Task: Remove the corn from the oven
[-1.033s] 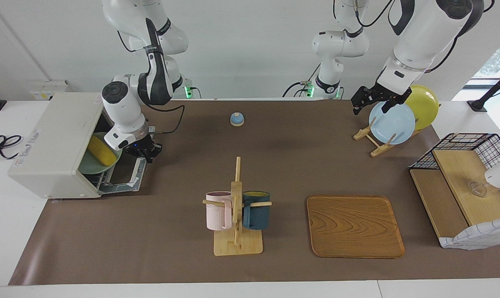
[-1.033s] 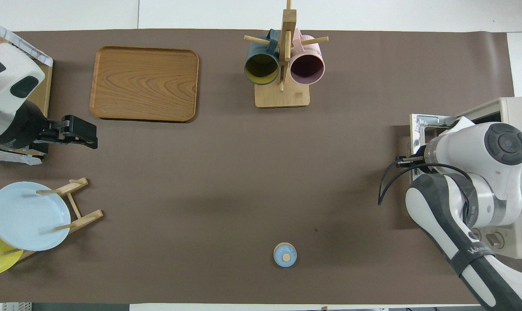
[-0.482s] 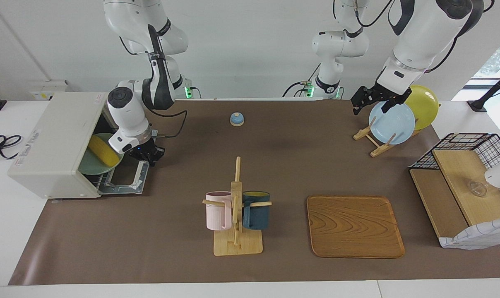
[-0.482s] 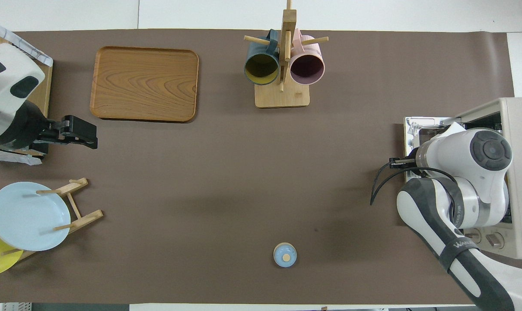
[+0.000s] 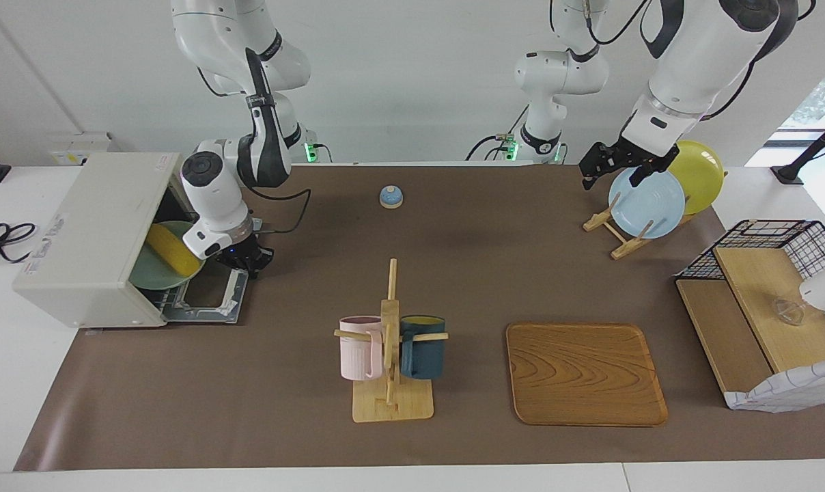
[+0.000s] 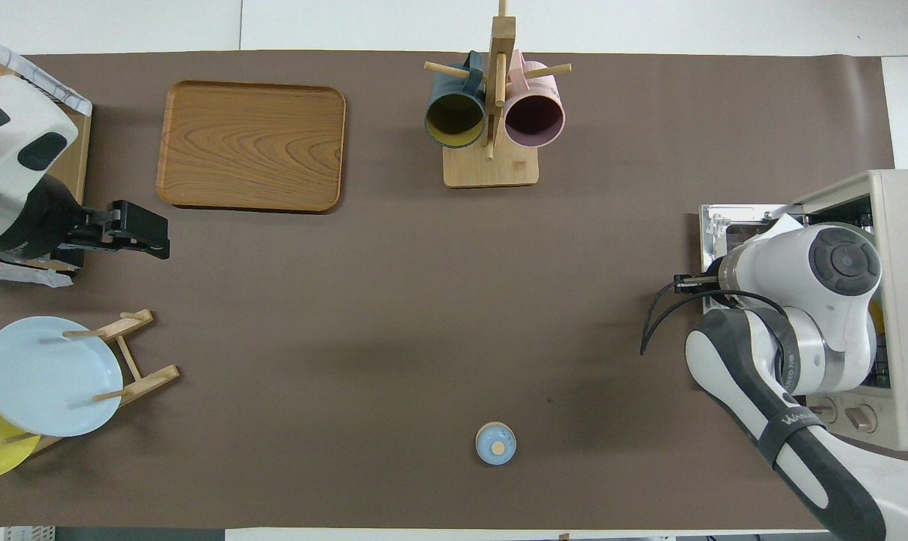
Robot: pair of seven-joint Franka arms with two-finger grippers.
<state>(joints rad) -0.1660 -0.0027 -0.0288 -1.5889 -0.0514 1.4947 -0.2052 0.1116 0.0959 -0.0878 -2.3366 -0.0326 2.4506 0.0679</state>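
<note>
The clenched right gripper (image 5: 248, 263) hovered over the toaster oven's (image 5: 91, 236) lowered door; the released left gripper (image 5: 614, 164) waited high between the plate rack (image 5: 607, 225) and the wooden tray.

A robotics lab: two white arms bolted at a paper-covered table (image 5: 453, 273), bare white walls, and staged kitchen props like an oven (image 5: 91, 239).

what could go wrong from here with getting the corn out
The corn lies loose on a green plate inside the oven, so a nudge could roll it off or drag the plate along. The right gripper, shut over the dropped door, must open first and could clip the door's edge or the oven's frame going in. The left gripper waits open high between the plate rack and the wooden tray.
</note>
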